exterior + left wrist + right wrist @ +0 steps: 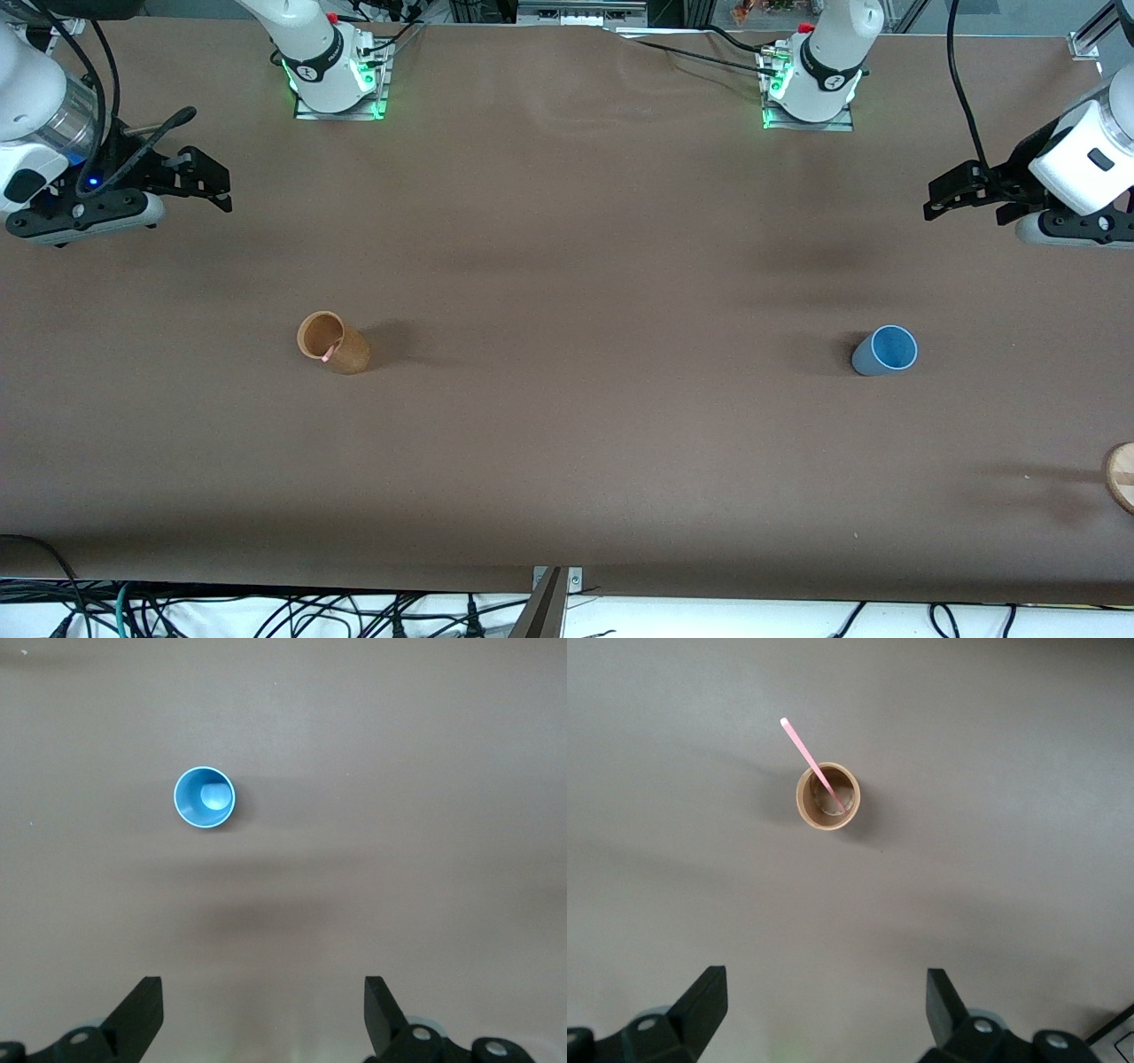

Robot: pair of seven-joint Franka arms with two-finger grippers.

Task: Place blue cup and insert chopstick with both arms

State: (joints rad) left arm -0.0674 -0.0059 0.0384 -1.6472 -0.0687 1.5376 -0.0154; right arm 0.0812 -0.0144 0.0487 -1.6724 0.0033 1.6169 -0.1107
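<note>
blue cup (pixel 884 351) standing alone, bare table (pixel 585 372) all round, tan cup (pixel 333 342) well apart

A tan-brown cup (pixel 334 342) stands upright on the desk (pixel 567 443), toward the right arm's end, its open mouth visible from above in the right wrist view (pixel 828 797). The desk is covered in a plain brown surface, with slight wrinkling near the arm bases. A round light wooden object (pixel 1122 476) lies at the desk edge toward the left arm's end, nearer to the front camera than the cup; only part of it shows. Loose cables (pixel 266 611) hang below the desk's near edge.
</note>
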